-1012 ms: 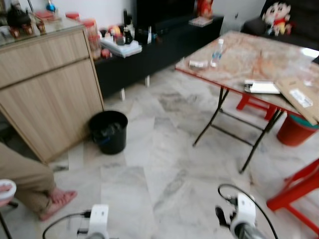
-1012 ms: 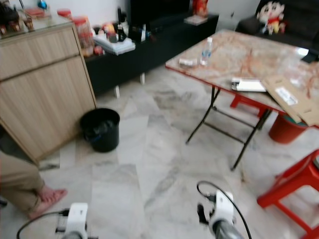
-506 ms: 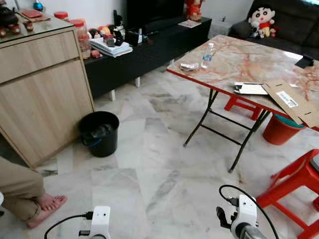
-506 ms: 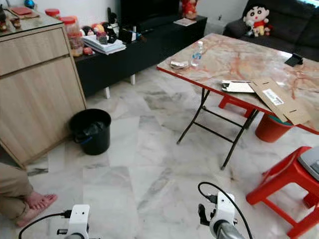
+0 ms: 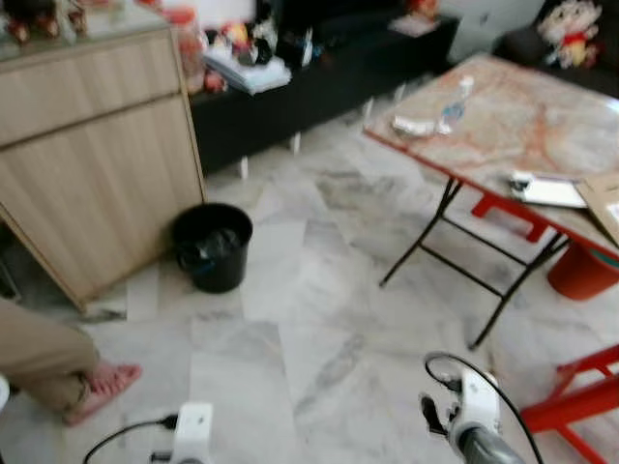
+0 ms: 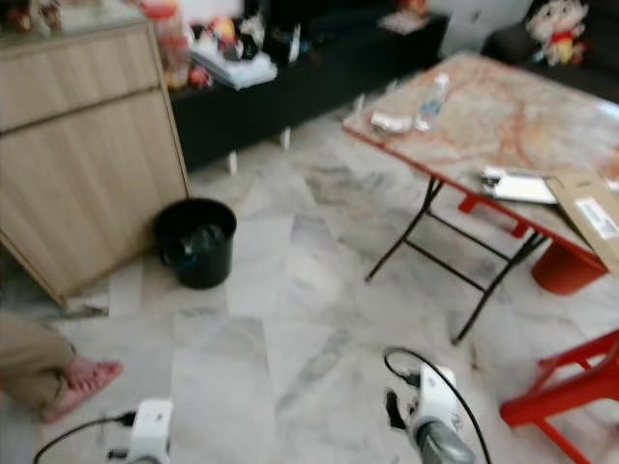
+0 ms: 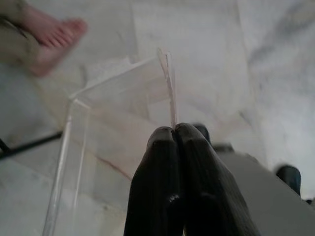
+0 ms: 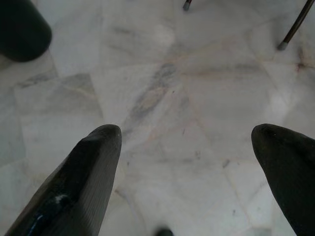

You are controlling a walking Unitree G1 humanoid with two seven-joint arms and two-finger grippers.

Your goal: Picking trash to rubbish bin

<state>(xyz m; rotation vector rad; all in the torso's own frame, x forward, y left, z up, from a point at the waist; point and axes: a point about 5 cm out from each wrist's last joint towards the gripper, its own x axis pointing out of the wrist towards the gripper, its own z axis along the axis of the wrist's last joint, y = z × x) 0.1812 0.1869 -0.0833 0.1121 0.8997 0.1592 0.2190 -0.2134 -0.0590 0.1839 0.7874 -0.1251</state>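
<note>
My left hand has its two black fingers pressed together on the edge of a clear plastic container, which sticks out past the fingertips above the marble floor. A person's bare foot lies on the floor beyond it. My right hand hangs with its fingers spread wide and holds nothing. The black rubbish bin stands ahead to my left, just beside the wooden cabinet and well apart from both hands. Ahead to my right is the folding table, carrying a water bottle and a crumpled wrapper.
</note>
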